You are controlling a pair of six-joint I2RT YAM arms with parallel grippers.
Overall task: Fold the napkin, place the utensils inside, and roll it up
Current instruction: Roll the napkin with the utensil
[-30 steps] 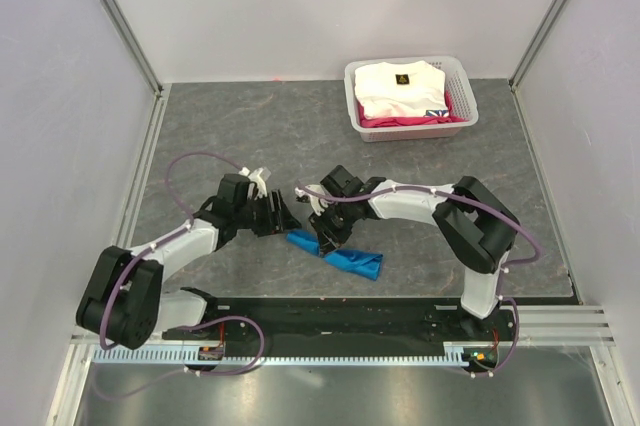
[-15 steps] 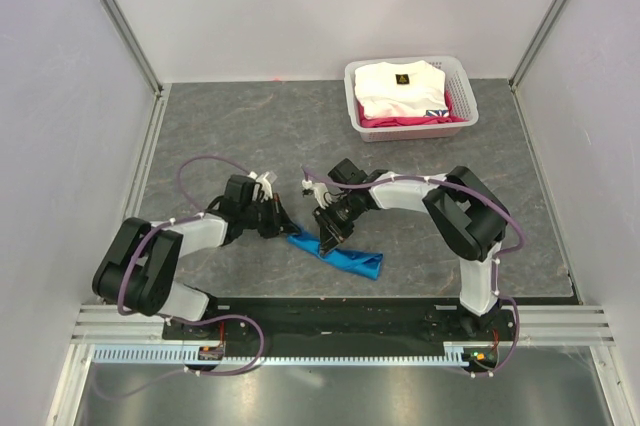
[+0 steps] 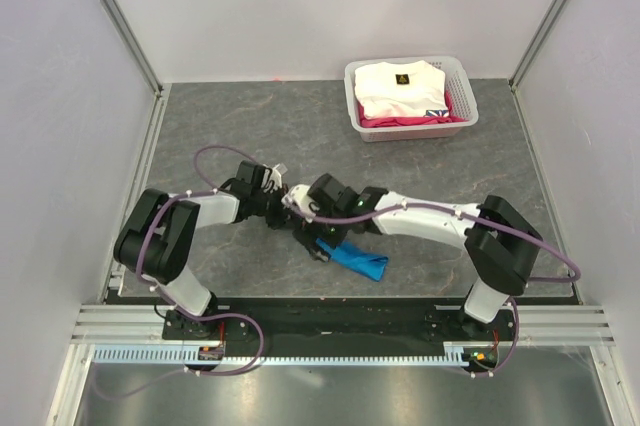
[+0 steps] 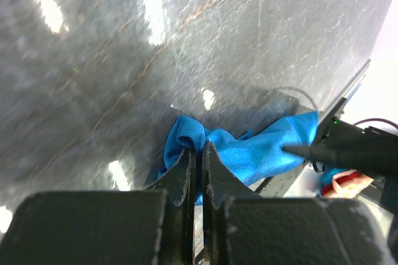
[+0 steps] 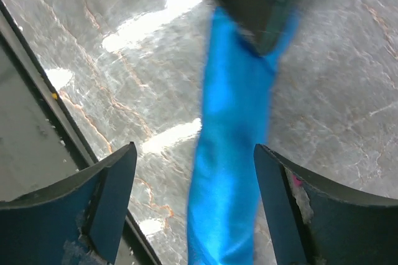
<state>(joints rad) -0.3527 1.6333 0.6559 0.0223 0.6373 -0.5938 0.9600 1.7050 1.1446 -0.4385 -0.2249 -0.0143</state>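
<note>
— Blue cloth! Is that the napkin (image 4: pixel 261 150)?
— Yes. It is rolled into a long, bumpy strip and lies on the grey table (image 3: pixel 230 126).
— Where is it from the left gripper (image 4: pixel 198 150)?
— Right at its tips. One end of the napkin is bunched up there. The two fingers are pressed together on that end, and a thin bit of blue shows in the slit between them.
— So the left one pinches it?
— It does. The rest of the strip runs away from those tips, off to one side.
— And the right gripper (image 5: pixel 194 148)?
— Its fingers stand wide apart. The napkin runs straight down the middle of the gap and touches neither finger.
— Are the two grippers close?
— Very close. Seen from the right wrist, the dark tip of the left gripper sits on the far end of the strip, just ahead of the right fingers.
— What is that white thing a long way off?
— A basket (image 3: pixel 462 106) with folded white and pink clothes in it. It stands well apart from both grippers, past them, by the back wall.
</note>
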